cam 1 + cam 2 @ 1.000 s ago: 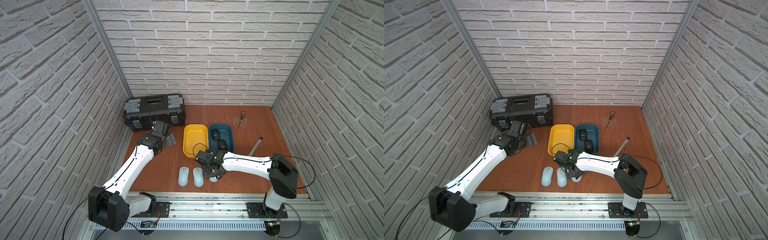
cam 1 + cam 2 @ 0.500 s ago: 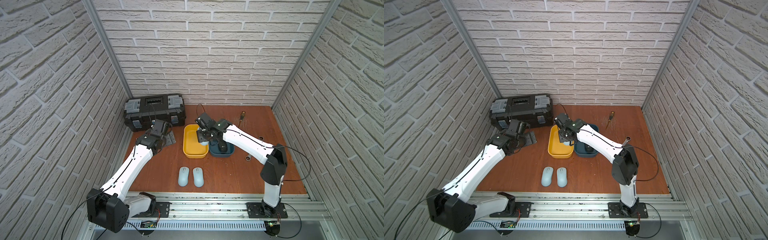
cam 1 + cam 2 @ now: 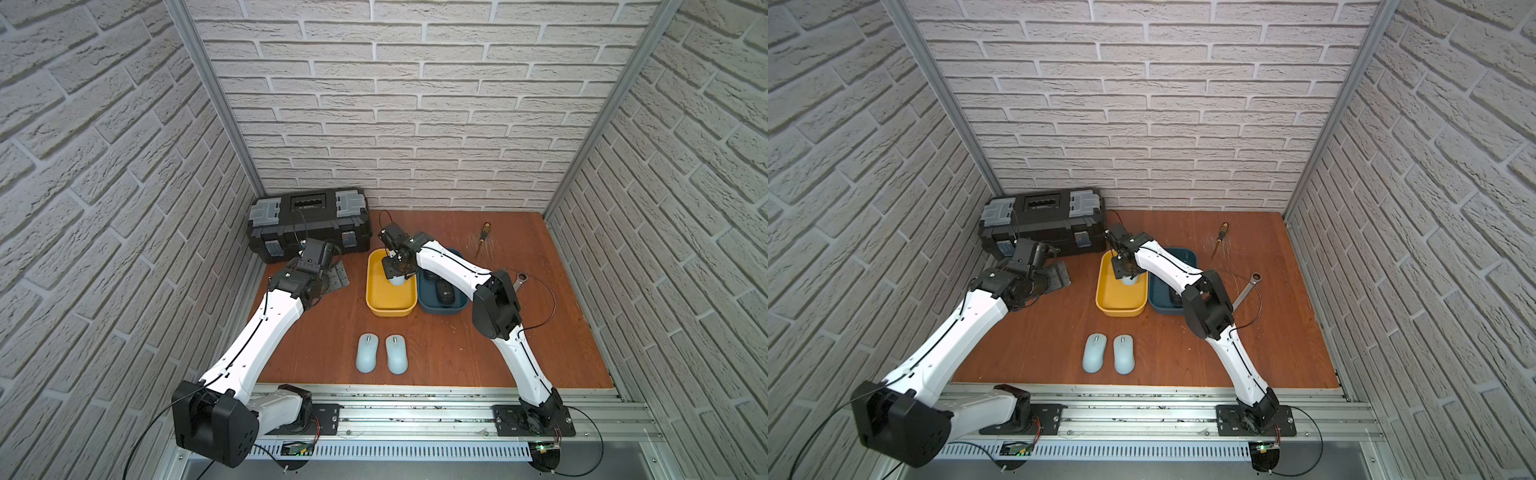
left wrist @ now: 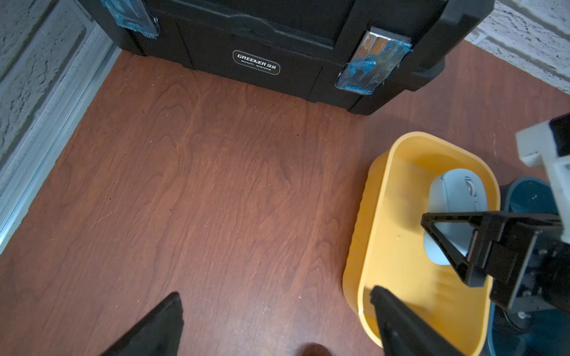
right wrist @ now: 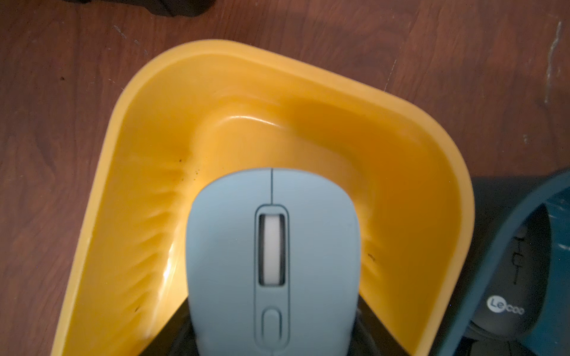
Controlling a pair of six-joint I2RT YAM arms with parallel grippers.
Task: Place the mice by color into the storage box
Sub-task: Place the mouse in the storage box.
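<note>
The right gripper (image 3: 397,276) had its jaws clamped on a smooth, rounded pale-blue mouse (image 5: 273,262) inside the glossy yellow bin (image 3: 390,309); the left gripper's (image 4: 274,323) jaws stood apart.

One pale blue mouse (image 5: 273,262) is sitting clamped between the right pincer's (image 3: 397,274) fingers, scroll wheel facing up, nose pointing away from the wrist, hanging inside the yellow bin (image 3: 390,309). Two more pale blue mice (image 3: 367,352) (image 3: 396,354) are lying side by side on the table, well apart from that pincer, toward its base. Two black mice (image 3: 444,296) are resting in the dark blue bin (image 3: 442,311) just beside it.
</note>
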